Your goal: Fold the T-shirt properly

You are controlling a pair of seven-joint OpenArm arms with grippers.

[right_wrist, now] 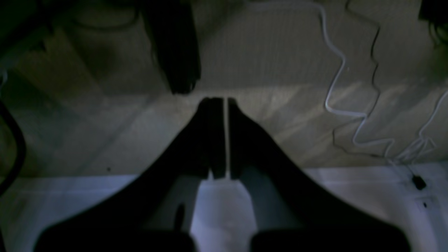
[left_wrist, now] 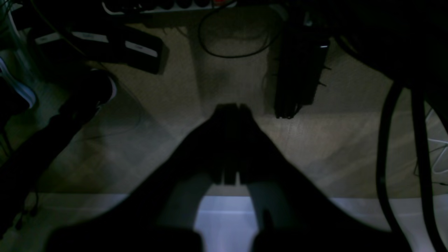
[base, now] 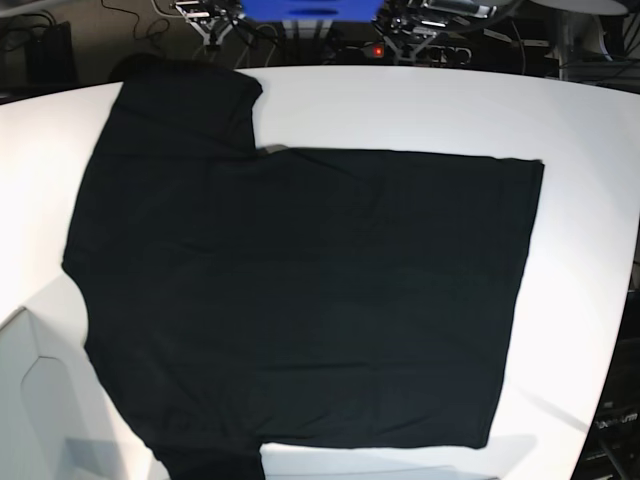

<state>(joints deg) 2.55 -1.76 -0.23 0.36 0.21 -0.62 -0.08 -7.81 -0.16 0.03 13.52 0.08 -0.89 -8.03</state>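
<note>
On the white desk (base: 420, 100) the black T-shirt (base: 300, 300) lies spread flat, one sleeve reaching toward the desk's far edge, the hem toward its right side in the base view. Beyond the desk's edge, over the floor, the left tool (left_wrist: 231, 106) and right tool (right_wrist: 220, 101) are both clenched, grasping nothing.

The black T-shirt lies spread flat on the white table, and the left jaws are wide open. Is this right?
Not fully. The T-shirt does lie spread flat on the white table, but the left wrist view shows the left gripper with its jaws shut, holding nothing.
</note>
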